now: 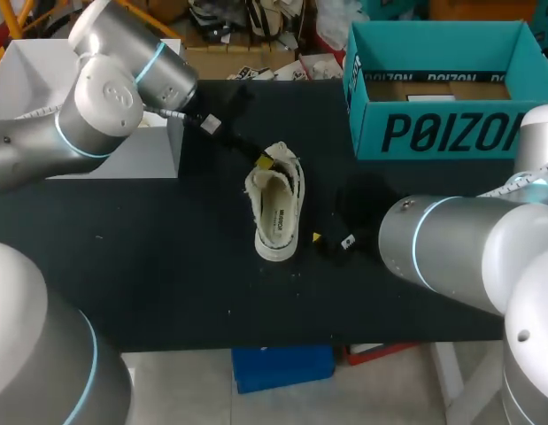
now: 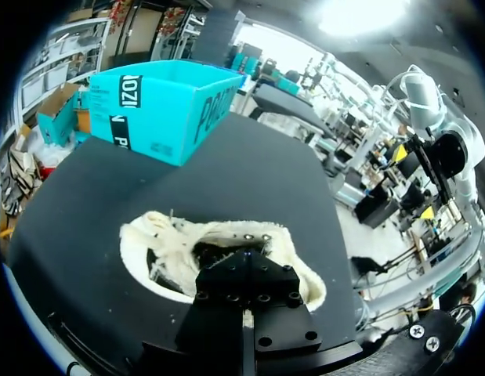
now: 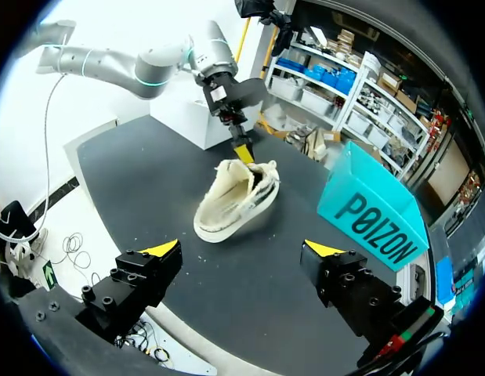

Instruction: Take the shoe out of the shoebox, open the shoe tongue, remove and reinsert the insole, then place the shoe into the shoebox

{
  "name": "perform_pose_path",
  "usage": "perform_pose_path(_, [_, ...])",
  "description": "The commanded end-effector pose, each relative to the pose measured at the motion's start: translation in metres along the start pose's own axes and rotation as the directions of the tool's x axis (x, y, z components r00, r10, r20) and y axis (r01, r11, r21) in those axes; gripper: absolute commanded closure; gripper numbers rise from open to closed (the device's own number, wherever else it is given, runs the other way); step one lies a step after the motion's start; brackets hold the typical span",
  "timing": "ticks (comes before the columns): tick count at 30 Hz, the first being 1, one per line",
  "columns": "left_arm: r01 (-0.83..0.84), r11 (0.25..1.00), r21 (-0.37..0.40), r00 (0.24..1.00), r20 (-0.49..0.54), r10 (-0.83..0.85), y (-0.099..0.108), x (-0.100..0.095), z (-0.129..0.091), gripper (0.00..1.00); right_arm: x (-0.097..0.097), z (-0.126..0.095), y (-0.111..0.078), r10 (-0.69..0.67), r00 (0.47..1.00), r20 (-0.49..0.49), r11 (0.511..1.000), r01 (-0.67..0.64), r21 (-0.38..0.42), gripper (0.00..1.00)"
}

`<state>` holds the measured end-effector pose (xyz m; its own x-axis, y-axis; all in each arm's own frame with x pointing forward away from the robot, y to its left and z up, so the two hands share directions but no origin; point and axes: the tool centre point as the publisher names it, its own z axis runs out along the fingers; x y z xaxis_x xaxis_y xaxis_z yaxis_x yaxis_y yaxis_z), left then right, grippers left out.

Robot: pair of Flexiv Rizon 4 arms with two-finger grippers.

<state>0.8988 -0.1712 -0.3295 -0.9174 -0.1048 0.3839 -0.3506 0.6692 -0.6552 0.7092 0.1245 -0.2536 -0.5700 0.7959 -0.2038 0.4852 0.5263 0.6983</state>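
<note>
A cream sneaker (image 1: 278, 211) lies mid-table with its heel toward the front edge and its opening turned up. My left gripper (image 1: 267, 163) is at the shoe's far end, shut on a cream flap of the upper there, which looks like the tongue. In the left wrist view the shoe (image 2: 160, 243) spreads under and around that gripper (image 2: 245, 258), whose tips are hidden. My right gripper (image 1: 331, 239) stands open just right of the heel, touching nothing. From its wrist the shoe (image 3: 226, 205) lies ahead of the wide-apart fingers (image 3: 161, 251). The teal shoebox (image 1: 442, 133) stands open at the back right.
A white box (image 1: 123, 146) stands at the table's back left, behind my left arm. The shoebox (image 3: 375, 219) is ahead and to the right of my right gripper. Black tabletop (image 1: 167, 266) stretches left of the shoe to the front edge.
</note>
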Motion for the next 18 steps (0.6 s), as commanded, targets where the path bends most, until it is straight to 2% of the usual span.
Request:
perform_pose_path(1, [-0.002, 1.000, -0.004, 1.000, 0.004, 0.002, 0.000, 0.007, 0.010, 1.00, 0.003, -0.006, -0.006, 0.001, 1.000, 0.005, 1.000, -0.001, -0.015, 0.00])
perform_pose_path(8, [-0.022, 1.000, 0.002, 0.999, 0.037, 0.022, -0.006, 0.007, -0.004, 1.00, 0.003, -0.006, -0.006, 0.001, 1.000, 0.005, 1.000, -0.001, -0.015, 0.00])
perform_pose_path(15, [-0.012, 1.000, -0.014, 0.995, 0.094, 0.013, 0.007, 0.000, -0.030, 1.00, 0.003, -0.006, -0.006, 0.001, 1.000, 0.005, 1.000, -0.001, -0.015, 0.00])
perform_pose_path(18, [-0.006, 1.000, -0.023, 0.995, 0.097, 0.008, 0.013, -0.001, -0.031, 1.00, 0.003, -0.006, -0.006, 0.001, 1.000, 0.005, 1.000, -0.001, -0.015, 0.00])
